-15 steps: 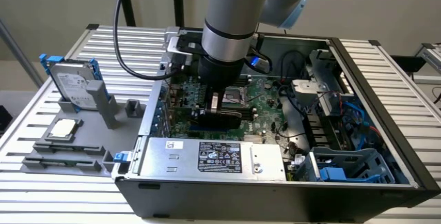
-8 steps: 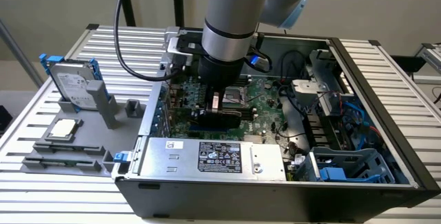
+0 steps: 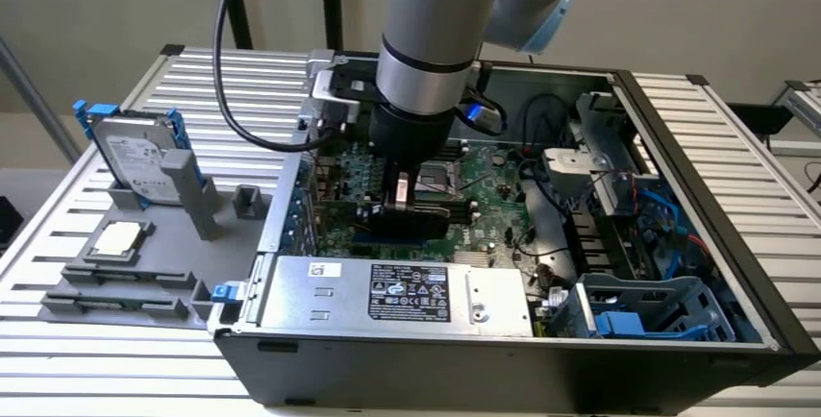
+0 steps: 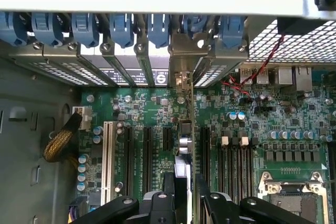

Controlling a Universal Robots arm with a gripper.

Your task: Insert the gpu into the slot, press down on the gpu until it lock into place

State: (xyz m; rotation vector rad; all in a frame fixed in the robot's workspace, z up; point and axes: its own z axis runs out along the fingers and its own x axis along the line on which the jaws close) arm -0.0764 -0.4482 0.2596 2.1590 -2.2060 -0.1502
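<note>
My gripper (image 3: 402, 208) reaches down into the open computer case (image 3: 718, 340) over the green motherboard (image 3: 494, 172) and is shut on the gpu (image 3: 417, 221). The black card stands upright on its edge, low against the board. In the wrist view the gpu (image 4: 181, 167) appears edge-on as a thin strip running between my two black fingers (image 4: 157, 205) toward its metal bracket (image 4: 181, 59) at the case's rear wall. My gripper (image 4: 184, 200) clamps it from both sides. The blue slot is hidden beneath the card.
A silver labelled power supply box (image 3: 398, 292) lies just in front of the card. Black expansion slots (image 4: 148, 148), a white slot (image 4: 108, 150), the memory slots (image 4: 233, 156) and the processor socket (image 4: 291, 192) flank it. Blue bracket clips (image 4: 121, 27) line the rear. A hard drive (image 3: 135, 158) stands outside.
</note>
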